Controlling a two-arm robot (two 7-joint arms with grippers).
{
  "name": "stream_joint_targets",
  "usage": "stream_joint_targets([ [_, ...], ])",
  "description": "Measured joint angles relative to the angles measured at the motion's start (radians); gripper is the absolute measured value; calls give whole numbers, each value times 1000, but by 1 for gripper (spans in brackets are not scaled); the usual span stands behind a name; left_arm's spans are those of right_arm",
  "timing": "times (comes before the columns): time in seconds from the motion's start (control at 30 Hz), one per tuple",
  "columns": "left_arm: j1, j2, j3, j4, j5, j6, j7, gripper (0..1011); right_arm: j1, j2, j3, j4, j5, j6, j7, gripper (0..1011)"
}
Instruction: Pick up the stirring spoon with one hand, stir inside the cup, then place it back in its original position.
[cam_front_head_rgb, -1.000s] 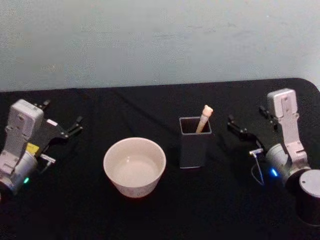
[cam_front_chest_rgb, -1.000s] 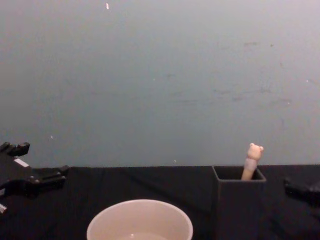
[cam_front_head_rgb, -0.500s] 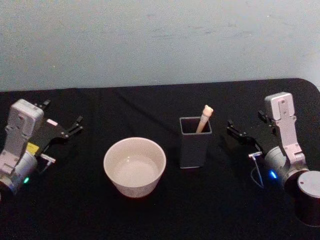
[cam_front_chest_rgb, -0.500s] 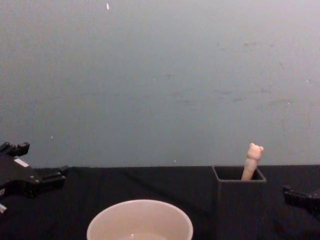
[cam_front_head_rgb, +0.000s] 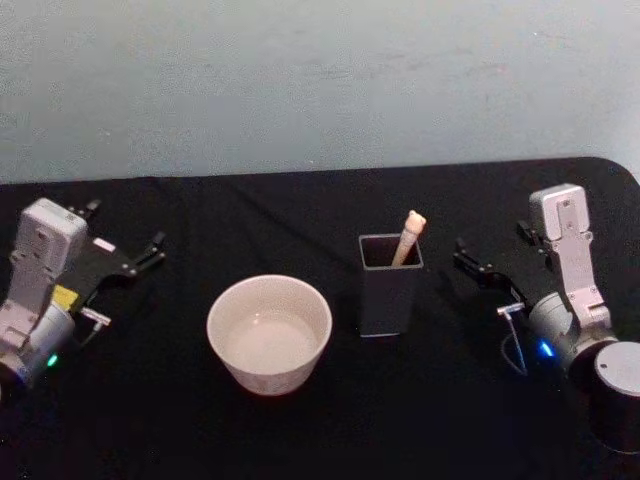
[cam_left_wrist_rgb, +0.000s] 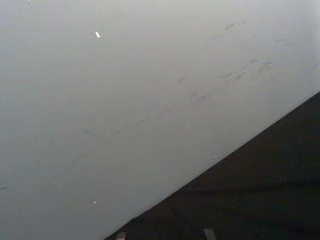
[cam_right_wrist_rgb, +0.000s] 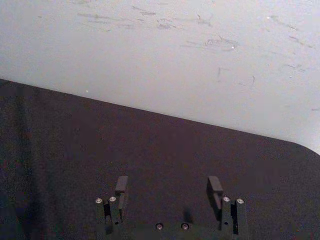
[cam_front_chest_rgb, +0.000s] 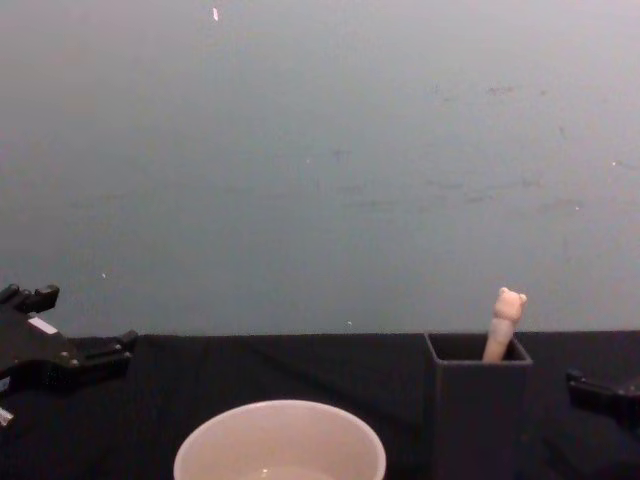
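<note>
Covering the whole work area, the black counter (cam_front_head_rgb: 330, 420) carries everything. The cup (cam_front_head_rgb: 269, 333) stands near the middle of the counter, a little toward its left edge. Just beside it, toward the right edge, stands the holder (cam_front_head_rgb: 389, 284). The spoon (cam_front_head_rgb: 408, 237) leans inside the holder, bear head upward. The right end effector (cam_front_head_rgb: 500, 251) is near the right edge, released, grasping nothing. The left end effector (cam_front_head_rgb: 122, 238) rests near the left edge, also released and apart from the cup.
</note>
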Motion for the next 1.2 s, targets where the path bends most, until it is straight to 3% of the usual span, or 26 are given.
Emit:
stream_joint_targets([
  [1.2,0,0,0,0,0,0,0,1001,0,1,0,-2,0,-1,-1,1002],
])
